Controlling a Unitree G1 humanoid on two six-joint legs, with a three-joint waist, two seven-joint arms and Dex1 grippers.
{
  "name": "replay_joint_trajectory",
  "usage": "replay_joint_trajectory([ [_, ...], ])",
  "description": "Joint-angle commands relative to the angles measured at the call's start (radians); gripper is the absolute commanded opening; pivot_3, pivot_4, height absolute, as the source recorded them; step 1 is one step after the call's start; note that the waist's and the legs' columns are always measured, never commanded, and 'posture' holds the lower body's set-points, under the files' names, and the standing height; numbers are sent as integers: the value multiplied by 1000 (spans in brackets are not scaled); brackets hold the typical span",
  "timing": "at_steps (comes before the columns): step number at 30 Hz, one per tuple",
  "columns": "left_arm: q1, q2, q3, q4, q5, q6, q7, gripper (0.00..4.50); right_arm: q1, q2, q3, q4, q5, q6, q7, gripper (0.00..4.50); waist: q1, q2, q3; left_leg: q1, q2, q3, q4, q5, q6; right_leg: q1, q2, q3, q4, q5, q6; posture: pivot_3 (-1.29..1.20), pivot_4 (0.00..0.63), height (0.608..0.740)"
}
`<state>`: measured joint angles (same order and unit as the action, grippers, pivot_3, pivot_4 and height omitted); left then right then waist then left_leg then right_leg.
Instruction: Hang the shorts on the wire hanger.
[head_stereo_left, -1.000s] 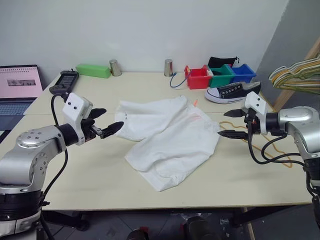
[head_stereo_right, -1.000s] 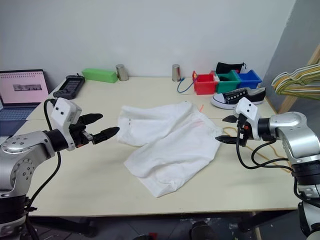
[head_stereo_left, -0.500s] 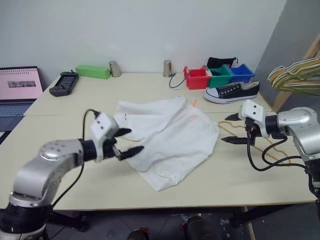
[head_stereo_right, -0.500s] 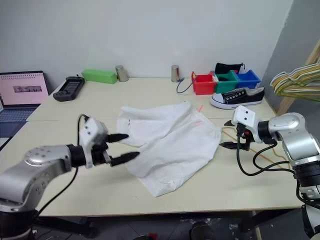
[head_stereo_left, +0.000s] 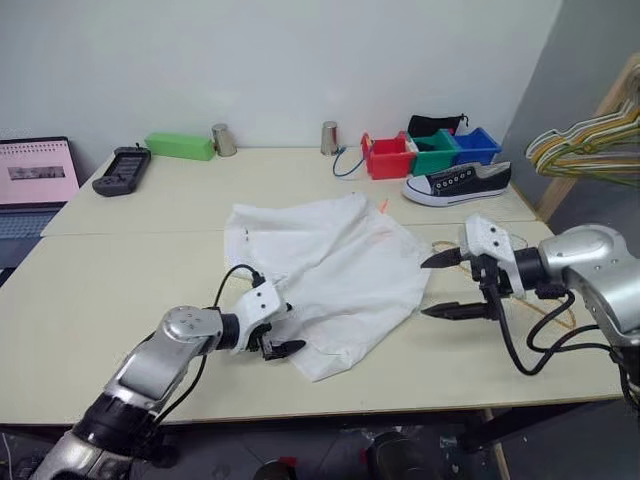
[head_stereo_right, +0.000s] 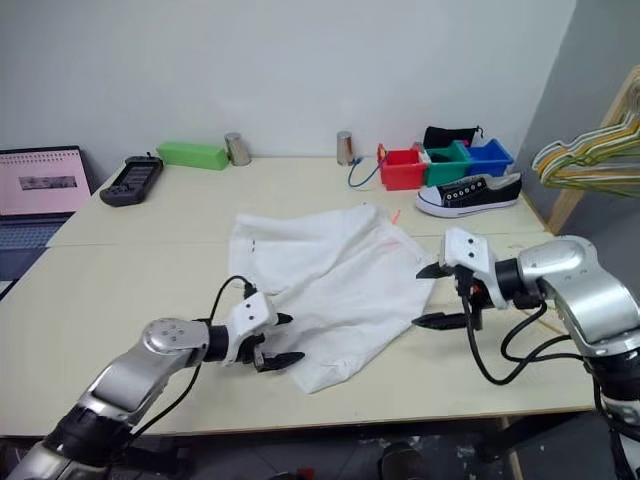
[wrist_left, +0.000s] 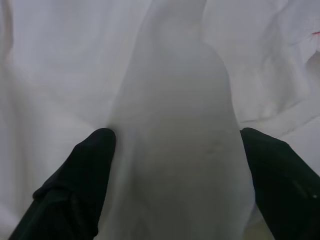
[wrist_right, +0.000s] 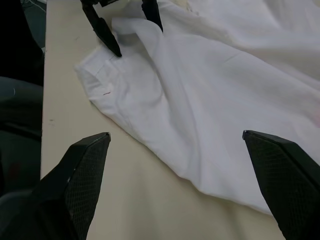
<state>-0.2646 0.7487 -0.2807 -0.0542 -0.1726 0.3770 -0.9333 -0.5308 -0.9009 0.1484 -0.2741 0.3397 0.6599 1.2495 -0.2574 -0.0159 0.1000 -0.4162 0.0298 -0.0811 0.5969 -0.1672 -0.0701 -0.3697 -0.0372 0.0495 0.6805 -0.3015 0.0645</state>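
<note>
Lab bench (head_stereo_left: 120, 300), laptop (head_stereo_left: 38, 172), parts bins (head_stereo_left: 432, 152)

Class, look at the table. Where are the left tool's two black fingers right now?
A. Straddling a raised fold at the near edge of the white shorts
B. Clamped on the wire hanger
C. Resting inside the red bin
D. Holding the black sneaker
A: the left tool sits at the near edge of the shorts, and the left wrist view shows a raised ridge of white cloth between its fingers.

A black-and-white sneaker (head_stereo_left: 457, 184) lies at two o'clock on the table (head_stereo_left: 120, 290), beside red, green and blue bins (head_stereo_left: 430, 152). A laptop (head_stereo_left: 35, 180) sits at nine o'clock.
</note>
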Motion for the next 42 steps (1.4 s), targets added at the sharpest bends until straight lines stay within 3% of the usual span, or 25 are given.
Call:
replay_joint_trajectory([
  [1,-44,12,18,49,18,-55,-52,2919,10,-12,-40,-36,9,1,-35,4500,-8,0,0,0,0,0,0,0,0,0,0,0,0,0,0,-281,28,740],
  [13,-117,13,47,146,36,-119,-124,271,4,-1,-48,-22,14,-8,-85,4500,-51,0,0,0,0,0,0,0,0,0,0,0,0,0,1,-298,9,740],
  [15,-127,33,51,170,42,-131,-150,9,3,0,-48,-20,15,-9,-88,4500,-53,0,-1,0,0,0,0,0,0,0,0,0,0,0,1,-299,7,740],
  [19,-164,95,27,273,108,-208,-206,9,6,-1,-48,-17,13,-14,-90,4500,-65,0,-1,0,0,-1,0,0,0,0,0,0,1,1,1,-300,5,740],
  [22,-315,145,-51,583,306,-442,-130,9,-2,4,-43,-4,11,-19,-93,4500,-74,0,-1,1,0,-1,0,0,1,1,0,0,2,1,2,-298,4,740],
  [24,-437,133,-97,782,424,-567,-1,9,-7,7,-39,4,8,-22,-94,4500,-74,-2,-2,0,0,-1,1,2,3,1,0,-1,1,2,3,-295,3,740],
  [28,-725,38,-193,1149,651,-678,461,9,-23,22,-27,25,-1,-35,-99,4500,-74,-4,-3,0,-1,-1,2,3,4,1,-1,-1,1,4,7,-296,2,740],
  [33,-888,-30,-311,1330,854,-687,839,9,-31,40,-17,27,-7,-40,-110,4500,-77,-5,-3,-3,-3,0,2,3,4,0,-3,0,0,4,8,-307,6,740],
  [40,-828,-32,-243,1375,781,-736,556,9,-39,59,-12,32,-12,-44,-121,4500,-106,-5,-3,-3,-2,1,-4,3,4,-3,-3,-1,1,4,8,-304,17,740],
  [42,-808,-14,-199,1359,737,-754,483,434,-49,77,7,49,-21,-60,-121,4500,-106,-6,-3,-3,-2,1,-4,3,4,-3,-3,-1,1,4,8,-276,21,740],
])
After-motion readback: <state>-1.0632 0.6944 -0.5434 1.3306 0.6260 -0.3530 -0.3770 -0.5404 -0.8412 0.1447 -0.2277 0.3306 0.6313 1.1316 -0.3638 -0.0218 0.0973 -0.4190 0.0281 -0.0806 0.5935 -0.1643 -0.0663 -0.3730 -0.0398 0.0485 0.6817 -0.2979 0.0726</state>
